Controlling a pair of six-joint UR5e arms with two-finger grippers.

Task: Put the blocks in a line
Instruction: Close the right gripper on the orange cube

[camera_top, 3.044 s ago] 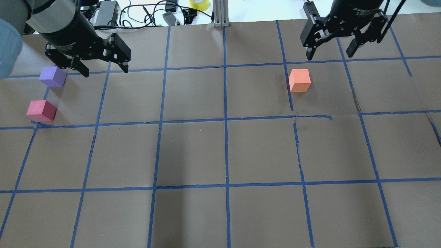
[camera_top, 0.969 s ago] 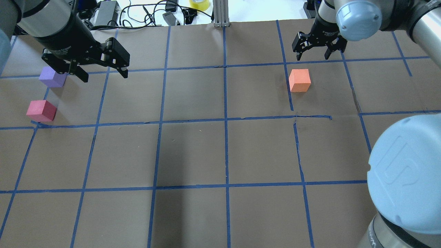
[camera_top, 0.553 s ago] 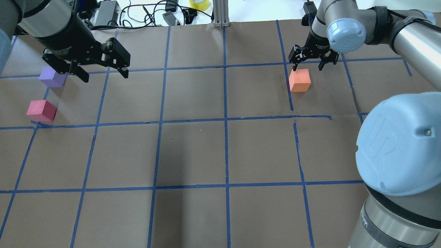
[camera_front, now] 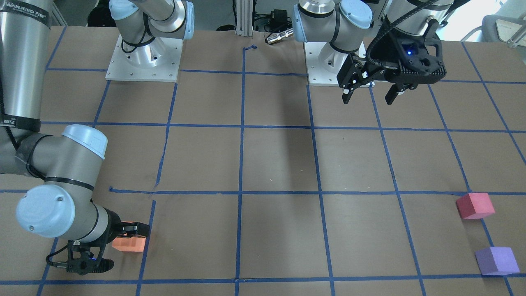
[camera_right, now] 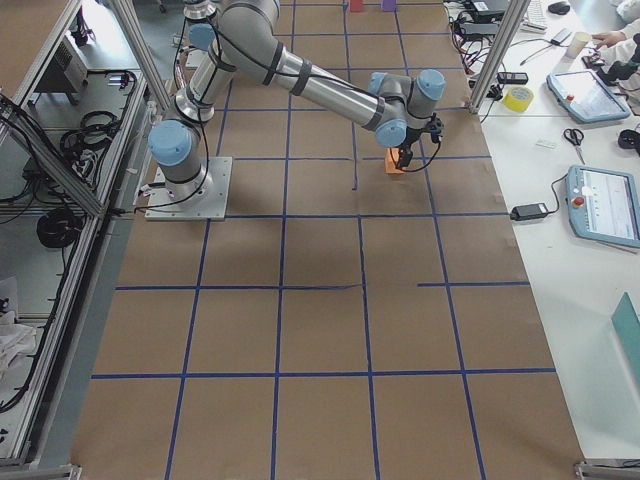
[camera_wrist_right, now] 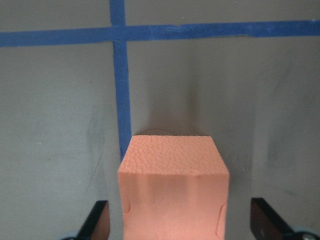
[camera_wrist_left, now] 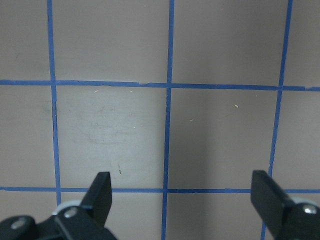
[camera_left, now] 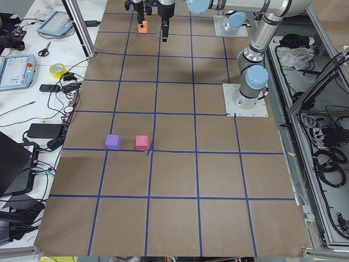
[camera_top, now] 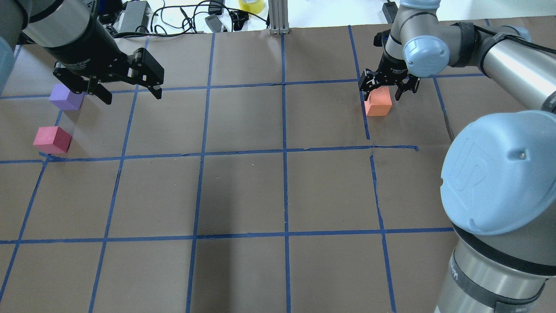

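The orange block (camera_top: 377,103) sits on the brown table at the far right. My right gripper (camera_top: 382,93) is open and low, with a finger on each side of the block's far part. In the right wrist view the orange block (camera_wrist_right: 172,190) lies between the open fingers (camera_wrist_right: 97,222), apart from both. It also shows in the front view (camera_front: 130,244). The purple block (camera_top: 66,96) and the pinkish-red block (camera_top: 52,139) sit close together at the far left. My left gripper (camera_top: 131,95) is open and empty, held above the table to the right of the purple block.
The table is brown paper with a blue tape grid (camera_top: 284,152). Cables and a yellow tape roll (camera_top: 251,4) lie beyond the far edge, beside an aluminium post (camera_top: 278,17). My right arm's large elbow (camera_top: 499,174) covers the overhead view's right side.
My right gripper has come down and toward the orange block and now straddles it, still open. The left gripper and all three blocks have stayed in place.
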